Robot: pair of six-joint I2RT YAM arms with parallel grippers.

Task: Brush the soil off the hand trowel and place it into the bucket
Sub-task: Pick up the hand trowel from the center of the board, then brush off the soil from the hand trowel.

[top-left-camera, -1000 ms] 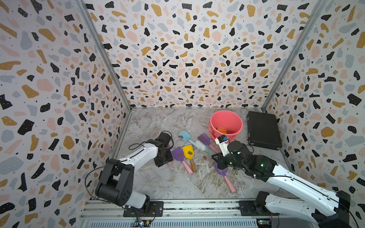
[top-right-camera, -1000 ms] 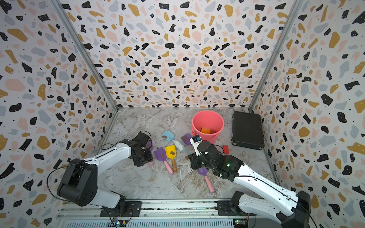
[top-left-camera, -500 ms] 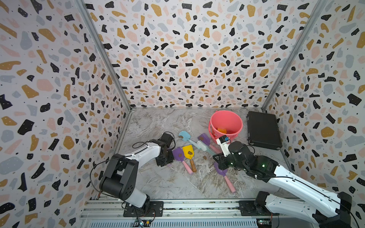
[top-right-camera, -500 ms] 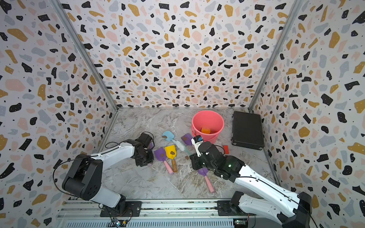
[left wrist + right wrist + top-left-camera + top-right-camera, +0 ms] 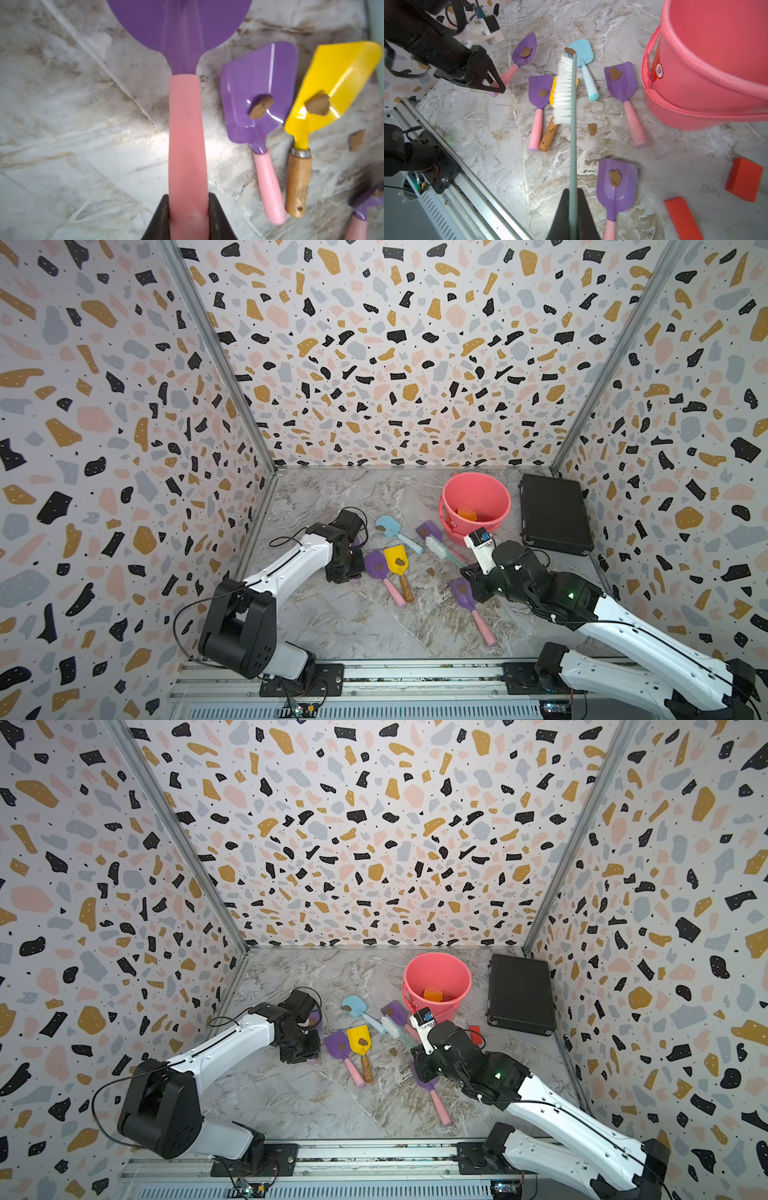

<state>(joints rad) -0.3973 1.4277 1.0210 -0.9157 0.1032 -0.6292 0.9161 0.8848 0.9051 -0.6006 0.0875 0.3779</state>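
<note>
Since a second ago the left arm has been resettling and its jaws have been narrowing. The left pincer (image 5: pixel 188 207) is now clamping the smooth, round pink handle of the hand trowel (image 5: pixel 525 48) from both sides. The right arm is staying almost where it was.

The hand trowel is showing a glossy purple blade shaped like a pointed leaf, and a flat brown blob of soil (image 5: pixel 526 52) is sitting in the middle of it. It is lying at the left side of the marbled desk (image 5: pixel 353 622), well apart from the bucket (image 5: pixel 695 79). Whether it is clear of the surface cannot be told.

The right pincer (image 5: pixel 573 199) is squeezing the thin grey-green stem of the brush (image 5: pixel 563 89), whose white bristles are hanging over the yellow trowel (image 5: pixel 336 83) with its rough wooden grip. Just beside that one, a square purple trowel (image 5: pixel 259 89) is carrying its own blob.

The bucket is standing upright near the back, coral-pink, thick-rimmed plastic, with a round sticker on its wall. A loose crumb (image 5: pixel 592 128) is resting on the bare desk.
</note>
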